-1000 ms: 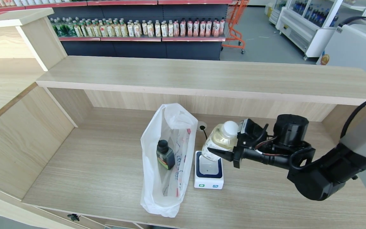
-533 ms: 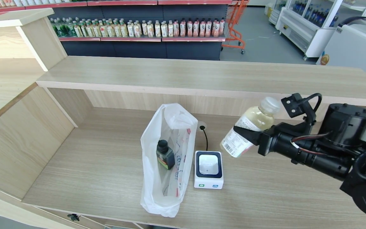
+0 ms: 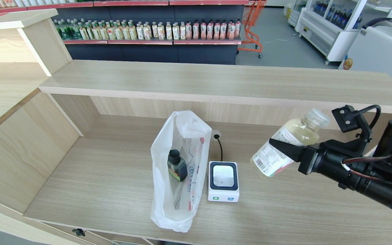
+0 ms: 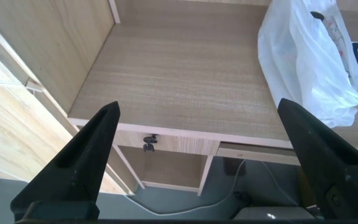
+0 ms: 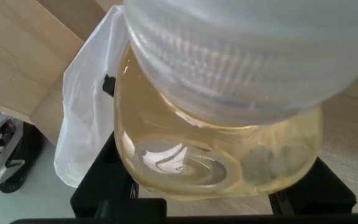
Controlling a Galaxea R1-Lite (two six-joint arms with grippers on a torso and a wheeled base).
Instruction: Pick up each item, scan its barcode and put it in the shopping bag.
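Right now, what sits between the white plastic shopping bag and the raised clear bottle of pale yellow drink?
In the head view, a white box-shaped scanner with a dark-rimmed window stands on the wooden counter, right beside the white plastic bag.

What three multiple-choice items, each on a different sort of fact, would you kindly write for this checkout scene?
1. Where is the dark bottle? A in the shopping bag; B on the floor; C in a drawer.
2. What colour is the liquid in the clear bottle that the right gripper holds? A red; B pale yellow; C blue.
3. How is the left gripper? A shut on a box; B shut on a can; C open and empty.
1 A: it stands inside the white bag.
2 B: its liquid looks pale yellow.
3 C: its fingers stand wide apart, nothing between them.
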